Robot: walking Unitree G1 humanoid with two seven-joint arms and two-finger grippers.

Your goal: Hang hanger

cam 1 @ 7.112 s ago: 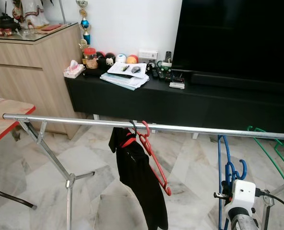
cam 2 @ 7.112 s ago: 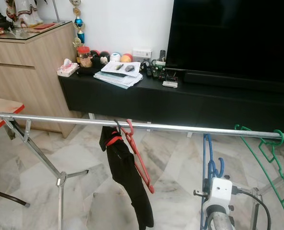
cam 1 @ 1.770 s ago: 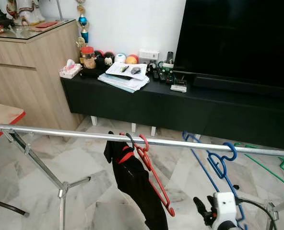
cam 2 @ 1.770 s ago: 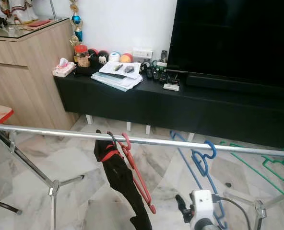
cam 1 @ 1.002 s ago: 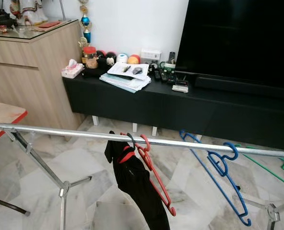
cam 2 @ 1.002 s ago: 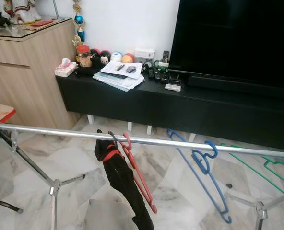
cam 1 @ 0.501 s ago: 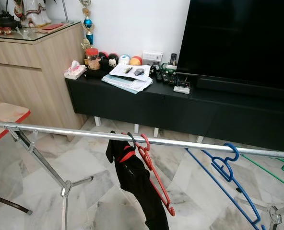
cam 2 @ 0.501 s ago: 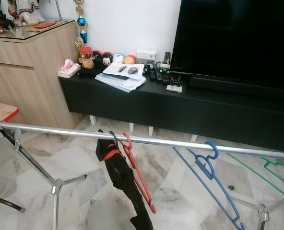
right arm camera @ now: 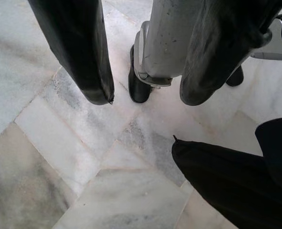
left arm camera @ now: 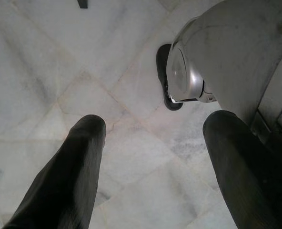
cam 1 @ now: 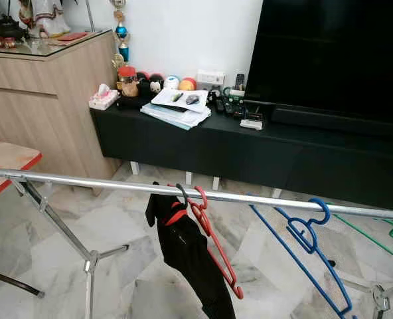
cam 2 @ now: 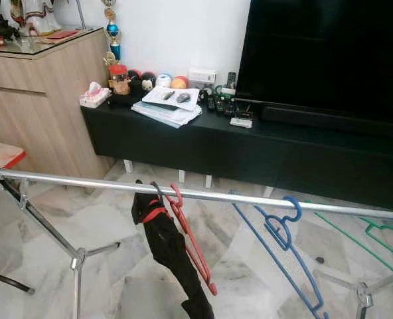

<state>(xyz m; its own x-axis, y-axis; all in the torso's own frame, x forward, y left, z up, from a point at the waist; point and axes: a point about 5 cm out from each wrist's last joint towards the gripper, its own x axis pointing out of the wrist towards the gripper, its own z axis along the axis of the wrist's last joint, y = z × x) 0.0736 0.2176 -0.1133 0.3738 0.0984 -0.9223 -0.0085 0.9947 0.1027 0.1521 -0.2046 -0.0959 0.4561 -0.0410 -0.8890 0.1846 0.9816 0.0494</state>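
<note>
1. Marble floor (cam 1: 64,232) underfoot, a black TV console (cam 1: 249,149) at twelve o'clock, a wooden cabinet (cam 1: 44,100) at ten.
2. The steel rail (cam 1: 103,184) runs across; a blue hanger (cam 1: 309,246) hooks on it at three o'clock, beside a red hanger (cam 1: 216,252) and a black one carrying black cloth (cam 1: 190,266).
3. The left gripper (left arm camera: 150,138) and right gripper (right arm camera: 146,90) both gape wide, empty, pointing at the tiles.

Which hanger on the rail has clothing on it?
The black-hooked hanger, left-most on the rail, carries a black garment. The red hanger beside it, the blue hanger and the green hanger are bare.
</note>
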